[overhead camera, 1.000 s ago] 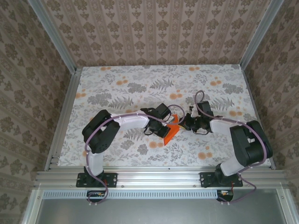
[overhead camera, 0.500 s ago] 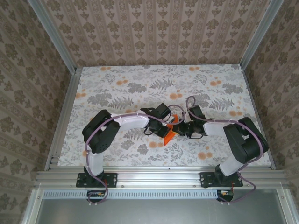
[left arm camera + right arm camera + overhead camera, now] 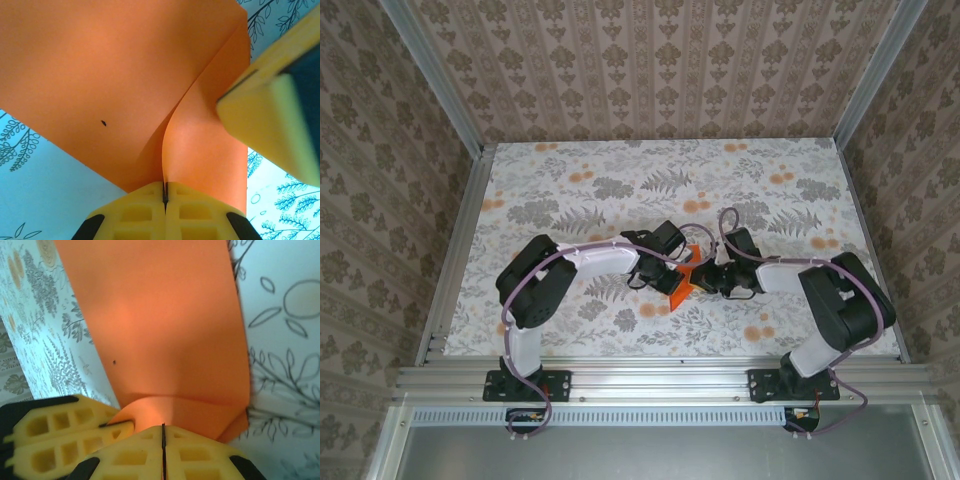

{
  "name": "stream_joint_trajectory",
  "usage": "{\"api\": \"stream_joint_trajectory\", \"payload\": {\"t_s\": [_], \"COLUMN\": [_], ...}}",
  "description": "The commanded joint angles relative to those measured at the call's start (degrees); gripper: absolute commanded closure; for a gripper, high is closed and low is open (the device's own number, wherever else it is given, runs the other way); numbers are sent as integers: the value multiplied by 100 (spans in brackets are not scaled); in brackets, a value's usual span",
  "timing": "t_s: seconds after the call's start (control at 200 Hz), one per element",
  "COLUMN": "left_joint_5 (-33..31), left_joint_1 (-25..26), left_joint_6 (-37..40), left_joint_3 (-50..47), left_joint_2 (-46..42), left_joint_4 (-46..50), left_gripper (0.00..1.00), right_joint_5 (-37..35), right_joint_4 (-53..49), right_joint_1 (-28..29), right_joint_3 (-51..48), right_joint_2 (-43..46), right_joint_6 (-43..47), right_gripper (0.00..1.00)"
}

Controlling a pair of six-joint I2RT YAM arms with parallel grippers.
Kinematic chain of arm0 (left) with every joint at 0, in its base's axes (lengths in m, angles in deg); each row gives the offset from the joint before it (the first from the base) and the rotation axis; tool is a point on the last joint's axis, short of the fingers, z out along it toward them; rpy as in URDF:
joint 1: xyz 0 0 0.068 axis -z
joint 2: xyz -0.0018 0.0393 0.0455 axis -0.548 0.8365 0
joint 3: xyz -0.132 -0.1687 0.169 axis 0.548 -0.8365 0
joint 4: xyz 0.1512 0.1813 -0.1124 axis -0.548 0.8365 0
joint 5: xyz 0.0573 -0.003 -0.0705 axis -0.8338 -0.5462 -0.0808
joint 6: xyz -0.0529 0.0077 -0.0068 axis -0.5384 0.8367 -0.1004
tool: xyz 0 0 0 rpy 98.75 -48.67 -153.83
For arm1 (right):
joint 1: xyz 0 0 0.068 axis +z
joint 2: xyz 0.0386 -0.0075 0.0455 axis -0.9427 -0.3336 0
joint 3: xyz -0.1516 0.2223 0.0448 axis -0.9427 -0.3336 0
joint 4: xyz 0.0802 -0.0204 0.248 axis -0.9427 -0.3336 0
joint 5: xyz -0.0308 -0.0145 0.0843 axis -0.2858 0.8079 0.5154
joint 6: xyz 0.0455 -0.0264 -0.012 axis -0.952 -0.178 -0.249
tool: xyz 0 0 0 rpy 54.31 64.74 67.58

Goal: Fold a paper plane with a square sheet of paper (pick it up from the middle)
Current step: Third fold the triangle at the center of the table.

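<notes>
Contact is now coming from both sides. Over the last second the right claw (image 3: 704, 276) has been shifting a little leftward at the work, and it is now sitting just beside the left claw (image 3: 675, 272) near the middle of the counter (image 3: 570, 180). The square sheet of paper (image 3: 681, 287) is lying between them. It is showing less orange from above than a second ago, which suggests it is being doubled over.

In the left wrist view the left claw (image 3: 164, 200) is clamping shut on the sheet's near edge. A crease is climbing from the pinch toward the far right corner, and a finger of the right claw is crowding in from the right. In the right wrist view the right claw (image 3: 163, 450) is closed too, and it appears to be pinching a curled flap of the sheet.

In my judgement a fold is being formed here rather than finished.

From above, the paper's long axis is running diagonally from near-left to far-right, with its far end pointing toward the back of the counter.
</notes>
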Motion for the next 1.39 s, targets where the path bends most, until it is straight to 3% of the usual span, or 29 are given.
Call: {"api": "stream_joint_trajectory", "payload": {"t_s": [0.0, 0.395, 0.82, 1.065, 1.39], "left_joint_5": [-133, -90, -123, -14, -27], "left_joint_1": [-10, -14, -49, -91, -106], "left_joint_6": [-42, -56, -127, -165, -155], "left_joint_3": [28, 10, -43, -83, -118], "left_joint_2": [257, 272, 264, 272, 292], "left_joint_4": [348, 326, 301, 221, 221], "left_gripper": [96, 96, 97, 97, 97], "right_joint_5": [-41, -254, -403, -597, -650], "right_joint_4": [-211, 1005, 675, 1428, 1469], "right_joint_1": [127, 430, 545, 857, 895], "right_joint_3": [-105, -548, -699, -887, -975], "right_joint_2": [305, -331, 649, 330, 125], "right_joint_6": [-65, -680, -816, -1192, -1191], "right_gripper": [91, 92, 92, 92, 92]}}
